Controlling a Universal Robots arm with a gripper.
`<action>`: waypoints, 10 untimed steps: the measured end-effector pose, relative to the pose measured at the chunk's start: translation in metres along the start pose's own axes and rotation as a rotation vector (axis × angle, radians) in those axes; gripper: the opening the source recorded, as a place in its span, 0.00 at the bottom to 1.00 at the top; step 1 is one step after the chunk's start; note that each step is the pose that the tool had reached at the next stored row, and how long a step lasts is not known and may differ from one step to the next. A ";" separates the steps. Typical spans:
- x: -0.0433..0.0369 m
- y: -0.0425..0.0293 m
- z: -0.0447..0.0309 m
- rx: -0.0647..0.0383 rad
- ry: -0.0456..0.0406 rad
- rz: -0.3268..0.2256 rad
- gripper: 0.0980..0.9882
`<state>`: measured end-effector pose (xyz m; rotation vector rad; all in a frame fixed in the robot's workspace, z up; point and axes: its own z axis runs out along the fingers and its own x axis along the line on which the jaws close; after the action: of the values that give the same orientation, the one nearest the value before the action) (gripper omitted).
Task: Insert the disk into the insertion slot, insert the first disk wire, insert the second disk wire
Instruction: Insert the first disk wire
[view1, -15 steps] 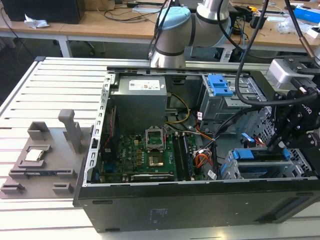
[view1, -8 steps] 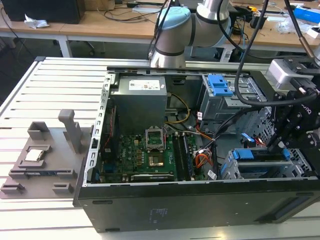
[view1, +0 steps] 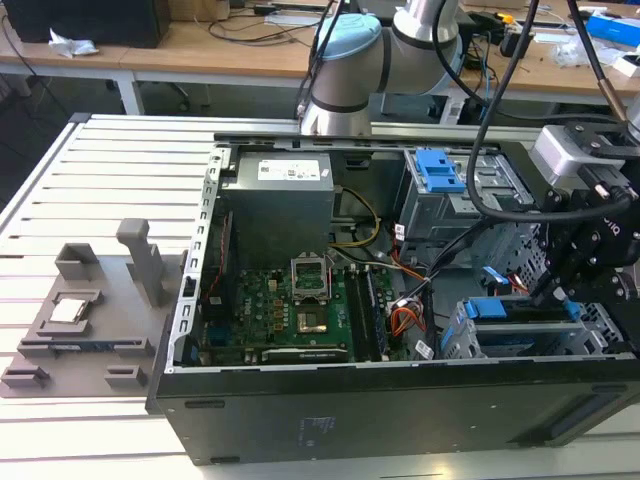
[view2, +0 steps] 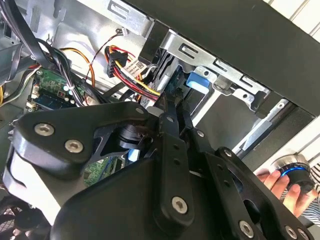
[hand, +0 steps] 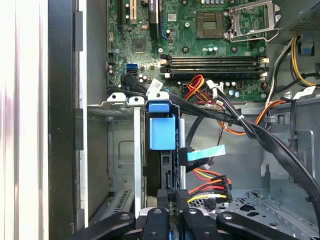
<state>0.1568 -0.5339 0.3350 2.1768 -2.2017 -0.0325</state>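
My gripper (hand: 174, 200) is pinched shut on the disk (hand: 162, 131) — seated in the insertion slot (view1: 465, 345), four o'clock in the exterior view — so I judge a square press, clear of loose wires (hand: 210, 181), best.

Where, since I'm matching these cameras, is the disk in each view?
Exterior view: disk in the slot, at the exterior view's right, just under the gripper.
First wrist view: disk between the slot's metal walls, next to the red-yellow wires.
Second wrist view: disk's blue frame inside the slot, near the same wires.
Shared landmark: motherboard.
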 end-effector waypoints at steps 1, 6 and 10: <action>0.0001 0.0000 0.0003 0.000 -0.0003 0.000 0.08; 0.0001 0.0001 0.0012 0.000 -0.0020 0.000 0.10; 0.0001 0.0000 0.0007 0.000 -0.0004 0.000 0.17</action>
<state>0.1568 -0.5339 0.3343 2.1768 -2.2020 -0.0331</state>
